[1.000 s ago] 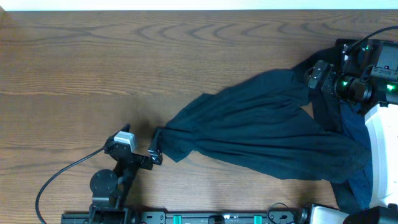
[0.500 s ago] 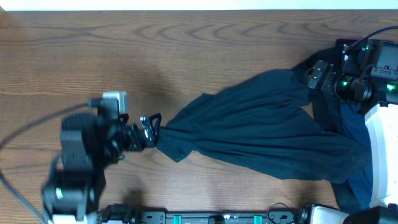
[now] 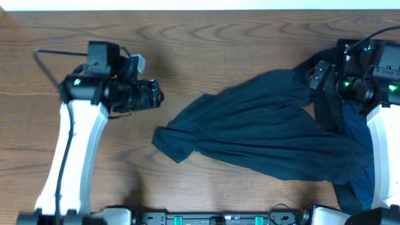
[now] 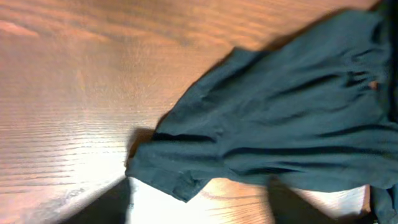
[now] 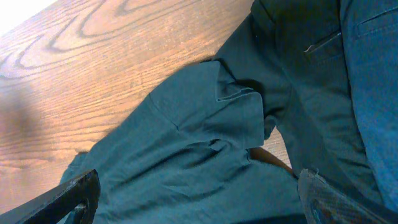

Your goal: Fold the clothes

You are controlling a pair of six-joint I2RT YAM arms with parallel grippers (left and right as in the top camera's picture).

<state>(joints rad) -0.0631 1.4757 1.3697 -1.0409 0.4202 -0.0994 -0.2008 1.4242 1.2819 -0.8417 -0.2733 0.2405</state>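
**Dark garment sprawled across the desk, left hand clear of it**

In the overhead view a dark navy garment (image 3: 262,125) lies crumpled and unfolded on the wooden desk (image 3: 187,50). It runs from the lower centre of the frame up towards the upper right. Its hemmed corner (image 3: 165,142) points to the lower left. At the right edge it lies against a lighter blue cloth (image 3: 355,128) beside the white arm.

The left hand (image 3: 156,95) is in the upper left of the frame and points right. Bare wood separates it from the garment, and it touches no cloth. Its fingers are apart. They are small from overhead, and the left wrist view shows only blurred dark shapes along its bottom edge. That view shows the hemmed corner (image 4: 168,177) lying flat at the lower left, with gathered folds running to the upper right.

The right hand (image 3: 315,76) is over the bunched upper right end of the garment. In the right wrist view its fingers (image 5: 78,193) sit in the two bottom corners, spread wide, gripping nothing. Cloth lies beneath them, and contact cannot be judged. A folded flap (image 5: 236,112) sits mid-frame, and a thin pale line (image 5: 310,48) shows at the upper right.
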